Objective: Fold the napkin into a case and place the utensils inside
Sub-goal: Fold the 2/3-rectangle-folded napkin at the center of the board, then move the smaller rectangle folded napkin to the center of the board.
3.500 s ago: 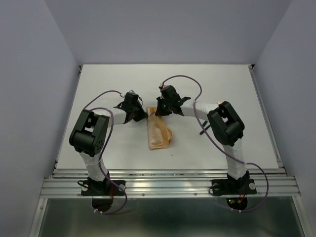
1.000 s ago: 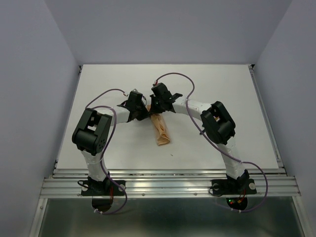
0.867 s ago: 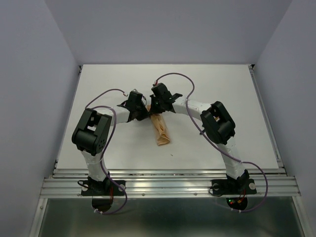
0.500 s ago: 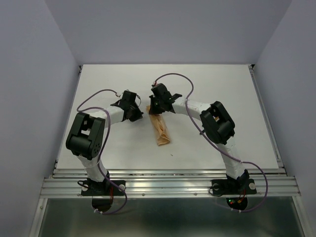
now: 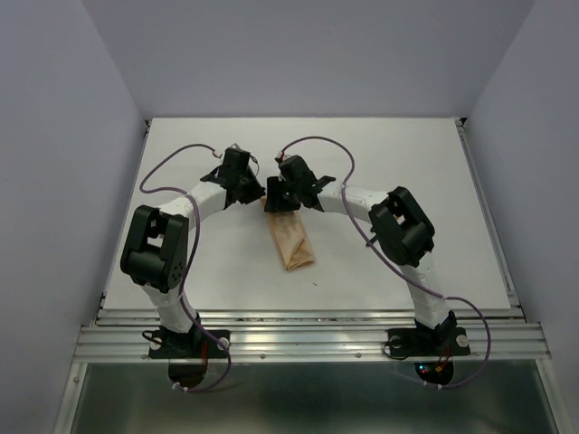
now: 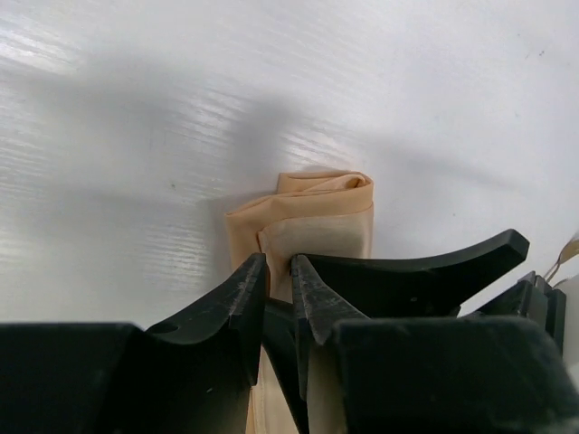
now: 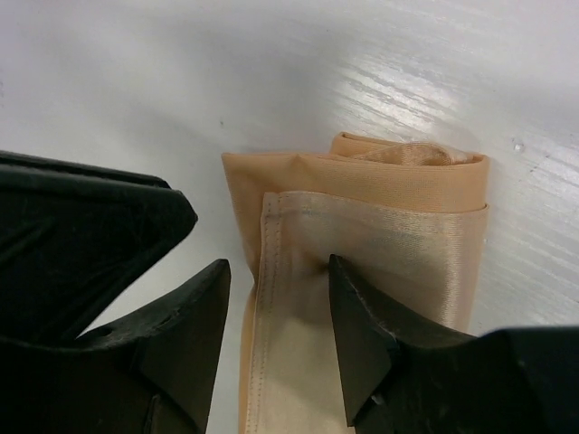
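Note:
The napkin lies on the table folded into a narrow peach-orange strip running front to back. In the right wrist view its far end shows a folded-over hemmed flap. My right gripper is open astride that hemmed edge, and one fingertip dents the cloth. My left gripper is open by a narrow gap just left of the strip's far end, with nothing gripped. From above, both grippers meet at the strip's far end. The utensils are partly in view.
Purple cables loop over both arms. In the left wrist view, a black finger of the right gripper crosses just right of my own fingers. Grey walls stand round the table.
Both grippers were shut on the napkin's far end and have opened, letting it go. The left arm has risen. The strip now lies slightly wider.

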Motion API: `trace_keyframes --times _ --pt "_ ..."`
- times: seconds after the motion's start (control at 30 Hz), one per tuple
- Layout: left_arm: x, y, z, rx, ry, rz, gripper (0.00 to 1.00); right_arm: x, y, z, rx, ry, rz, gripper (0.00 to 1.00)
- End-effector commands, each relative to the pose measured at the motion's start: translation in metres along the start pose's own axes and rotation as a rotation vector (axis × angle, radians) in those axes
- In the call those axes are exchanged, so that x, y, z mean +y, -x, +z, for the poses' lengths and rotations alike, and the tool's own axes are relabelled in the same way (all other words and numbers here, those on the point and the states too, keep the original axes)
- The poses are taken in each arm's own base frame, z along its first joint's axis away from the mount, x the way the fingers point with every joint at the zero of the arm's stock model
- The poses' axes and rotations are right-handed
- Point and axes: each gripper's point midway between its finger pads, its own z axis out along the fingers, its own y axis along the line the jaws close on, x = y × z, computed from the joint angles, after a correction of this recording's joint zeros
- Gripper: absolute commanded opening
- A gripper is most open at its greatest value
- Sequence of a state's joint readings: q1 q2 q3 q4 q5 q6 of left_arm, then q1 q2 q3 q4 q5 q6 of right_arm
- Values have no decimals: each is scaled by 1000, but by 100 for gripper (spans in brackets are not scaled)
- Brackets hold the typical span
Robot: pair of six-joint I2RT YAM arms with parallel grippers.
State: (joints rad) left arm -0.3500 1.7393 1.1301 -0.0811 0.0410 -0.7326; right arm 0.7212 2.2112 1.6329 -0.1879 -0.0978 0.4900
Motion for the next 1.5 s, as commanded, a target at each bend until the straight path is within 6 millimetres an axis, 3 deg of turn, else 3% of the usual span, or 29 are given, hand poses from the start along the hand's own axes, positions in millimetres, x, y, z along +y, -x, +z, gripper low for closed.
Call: trace_keyframes --times 0.0,0.2,0.27,0.33,0.53,0.6,0.73,0.93,1.0,1.17,1.47 --pt "9 14 -9 -20 26 -13 29 12 8 -17 -39 40 -9 54" --pt "19 13 -12 -18 27 -25 26 22 17 -32 -110 89 17 48" --pt "11 9 -11 2 -18 -8 24 24 21 -45 -138 99 22 46" --pt "4 5 -10 25 -69 2 21 33 37 -63 -205 122 14 47" --pt "-17 -5 -9 56 -186 25 17 29 36 -94 -240 107 -4 48" --pt "-17 -5 -8 53 -180 27 17 20 19 -95 -206 91 -1 46" --pt "-8 -5 -9 30 -143 12 25 8 -12 -103 -122 62 43 31" --pt "-2 -9 -15 25 -135 19 36 -6 -55 -122 -49 58 106 28" --pt "9 -7 -14 28 -117 25 38 -7 -66 -126 -18 53 104 29" --pt "31 5 -17 18 -107 3 38 -12 -93 -137 50 23 111 55" --pt "36 4 -18 22 -108 -28 38 -10 -106 -120 113 34 173 73"
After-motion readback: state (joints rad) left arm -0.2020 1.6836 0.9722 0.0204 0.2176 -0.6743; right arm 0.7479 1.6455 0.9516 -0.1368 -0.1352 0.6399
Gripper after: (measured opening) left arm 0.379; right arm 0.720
